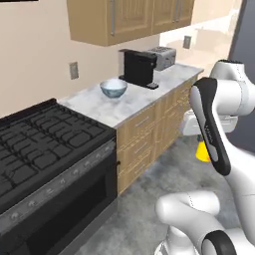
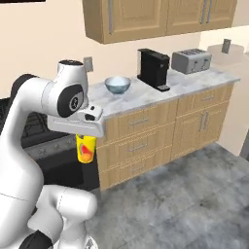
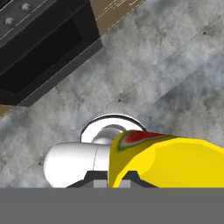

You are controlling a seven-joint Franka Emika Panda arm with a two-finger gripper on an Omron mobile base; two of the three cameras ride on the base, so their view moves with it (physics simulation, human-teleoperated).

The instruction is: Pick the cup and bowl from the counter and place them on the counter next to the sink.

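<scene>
My gripper (image 2: 86,139) hangs low in front of the cabinets, over the floor, shut on the small yellow cup (image 2: 86,149) with a red-orange mark. The cup (image 1: 202,151) peeks out yellow behind my forearm in the left base view. In the hand view the cup (image 3: 170,161) lies close against the dark fingertips (image 3: 94,178). A pale blue bowl (image 1: 113,88) (image 2: 117,84) stands upright on the white marble counter (image 1: 137,102) (image 2: 146,96), well above and beyond the gripper. The sink is out of view.
A black gas stove (image 1: 45,139) with its oven sits left of the counter. A black coffee machine (image 1: 138,67) (image 2: 153,68) and a silver toaster (image 1: 163,57) (image 2: 191,61) stand behind the bowl. Wooden wall cabinets (image 2: 146,17) hang above. Grey floor (image 2: 185,194) spreads in front.
</scene>
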